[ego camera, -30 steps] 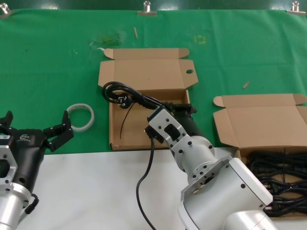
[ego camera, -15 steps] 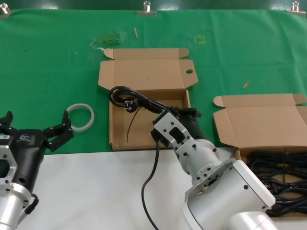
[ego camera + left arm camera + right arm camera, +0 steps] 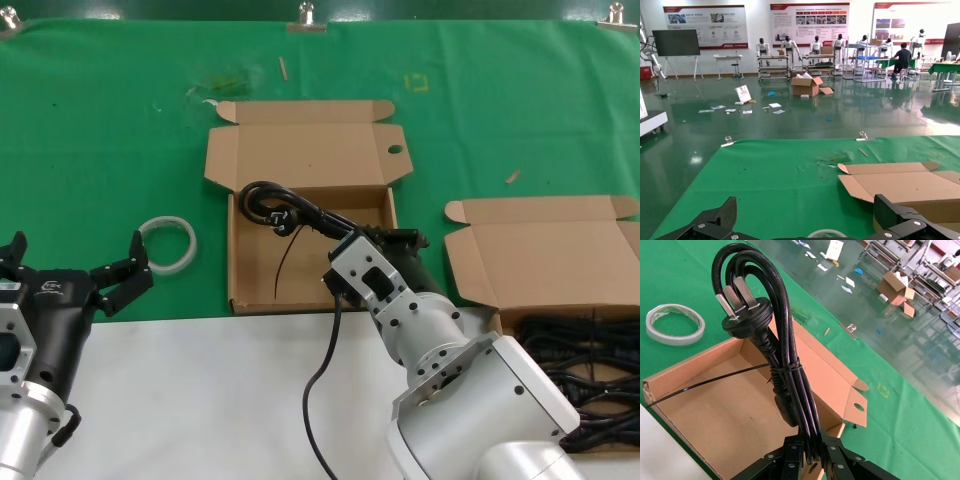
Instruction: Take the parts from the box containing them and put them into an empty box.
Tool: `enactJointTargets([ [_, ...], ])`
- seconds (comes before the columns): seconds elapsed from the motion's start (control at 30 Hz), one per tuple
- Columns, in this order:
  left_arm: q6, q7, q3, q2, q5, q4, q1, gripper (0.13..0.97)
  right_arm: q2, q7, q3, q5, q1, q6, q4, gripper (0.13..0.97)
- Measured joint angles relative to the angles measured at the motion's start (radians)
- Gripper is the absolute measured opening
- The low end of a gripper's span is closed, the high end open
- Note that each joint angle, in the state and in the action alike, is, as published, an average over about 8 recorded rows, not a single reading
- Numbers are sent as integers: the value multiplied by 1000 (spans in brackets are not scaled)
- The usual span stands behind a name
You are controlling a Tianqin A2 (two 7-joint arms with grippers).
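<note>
R gripper (image 3: 385, 243) sits center frame in head view, over the right part of the empty box (image 3: 255, 285). Fingers closed tight on one power cord (image 3: 300, 208); wrist view confirms the clamp at the bundle's lower end (image 3: 810, 450). Cord is held above the box floor, not resting on it. Bundle runs up and left from the gripper; looped end and three-pin plug (image 3: 742, 307) sit at upper left of the box interior in head view. A thin cable-tie tail (image 3: 283, 265) hangs from the bundle down toward the box floor. Box lid w/ round hole (image 3: 395, 151) lies open flat toward frame top.

Source box (image 3: 545, 255) is at lower right of head view, lid open; remaining cords (image 3: 585, 365) piled inside, partly hidden by R arm.

L gripper (image 3: 65, 275) parked lower left, fingers spread wide, holding nothing. White ring (image 3: 167, 245) lies on green mat (image 3: 110, 130) just right of it, left of the empty box.
</note>
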Motion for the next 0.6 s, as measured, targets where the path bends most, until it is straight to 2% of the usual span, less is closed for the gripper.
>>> enactJointTargets([
  [0.47,0,0,0,0,0,0,0,965,0,-1,1,0,0,0,0,221],
  [0.6,0,0,0,0,0,0,0,965,0,-1,1,0,0,0,0,272],
])
